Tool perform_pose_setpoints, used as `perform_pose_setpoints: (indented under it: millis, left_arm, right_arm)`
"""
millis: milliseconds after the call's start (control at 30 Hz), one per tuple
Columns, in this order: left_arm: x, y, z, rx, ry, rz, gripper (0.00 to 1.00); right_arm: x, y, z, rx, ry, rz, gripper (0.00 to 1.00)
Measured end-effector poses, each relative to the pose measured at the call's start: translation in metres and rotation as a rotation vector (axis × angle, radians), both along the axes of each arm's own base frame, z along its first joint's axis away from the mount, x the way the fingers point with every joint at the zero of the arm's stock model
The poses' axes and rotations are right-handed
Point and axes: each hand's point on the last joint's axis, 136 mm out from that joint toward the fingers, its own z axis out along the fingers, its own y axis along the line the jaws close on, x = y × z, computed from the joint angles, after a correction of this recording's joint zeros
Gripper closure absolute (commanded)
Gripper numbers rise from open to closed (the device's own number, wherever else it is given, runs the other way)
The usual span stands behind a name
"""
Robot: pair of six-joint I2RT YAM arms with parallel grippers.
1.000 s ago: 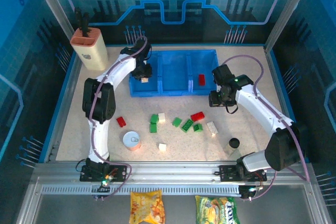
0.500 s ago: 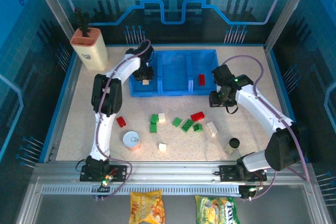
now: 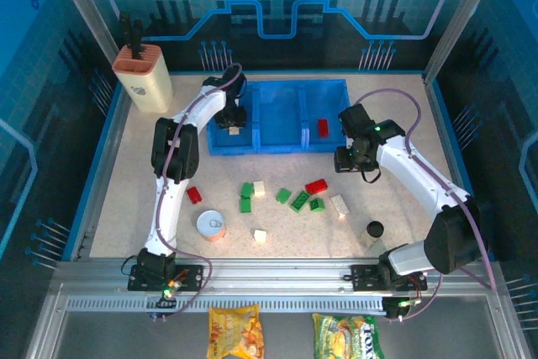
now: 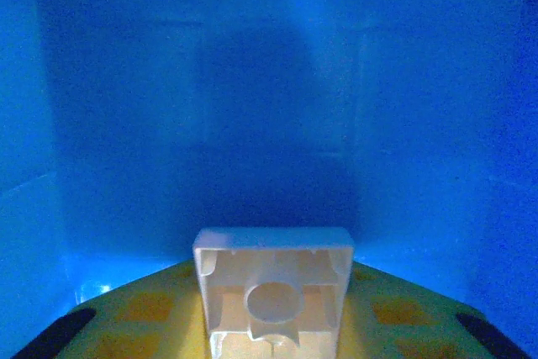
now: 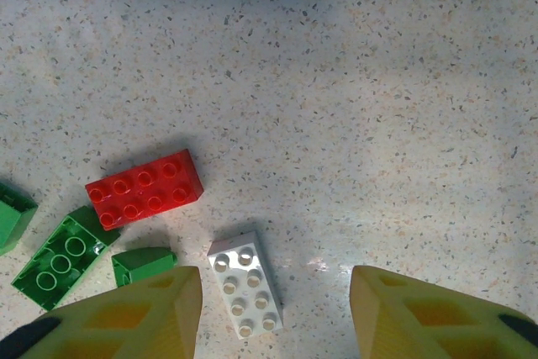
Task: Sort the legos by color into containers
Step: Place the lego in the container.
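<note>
Left elbow (image 3: 171, 147) has swung up; left fingers (image 4: 126, 325) opening around a white lego (image 4: 273, 292) in the left compartment of the tray (image 3: 277, 147); right fingers (image 5: 126, 317) apart over the counter (image 5: 378, 124). Released tilted, it could bounce next door.
</note>
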Motion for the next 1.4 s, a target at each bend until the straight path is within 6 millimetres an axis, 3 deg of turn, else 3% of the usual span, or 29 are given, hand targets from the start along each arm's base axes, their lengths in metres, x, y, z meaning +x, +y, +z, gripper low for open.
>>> perform_pose_setpoints:
  millis: [900,1033,1133,1267,1400]
  left_arm:
    - [-0.008,0.0,0.004,0.011,0.027,-0.04,0.49]
    - [-0.008,-0.002,0.031,0.003,-0.017,-0.05,0.49]
    - [-0.013,-0.002,0.062,-0.006,-0.066,-0.061,0.49]
    - [-0.028,0.0,0.097,-0.015,-0.113,-0.068,0.49]
    - [-0.05,0.006,0.116,-0.015,-0.127,-0.076,0.49]
  right_arm:
    - [-0.001,0.005,0.0,0.003,0.0,0.007,0.49]
    - [-0.002,0.008,0.0,0.007,-0.001,0.008,0.49]
    - [-0.002,0.011,0.001,0.012,-0.007,0.011,0.49]
    - [0.0,0.018,-0.001,0.019,-0.011,0.021,0.49]
    - [0.002,0.027,-0.01,0.024,0.007,0.035,0.49]
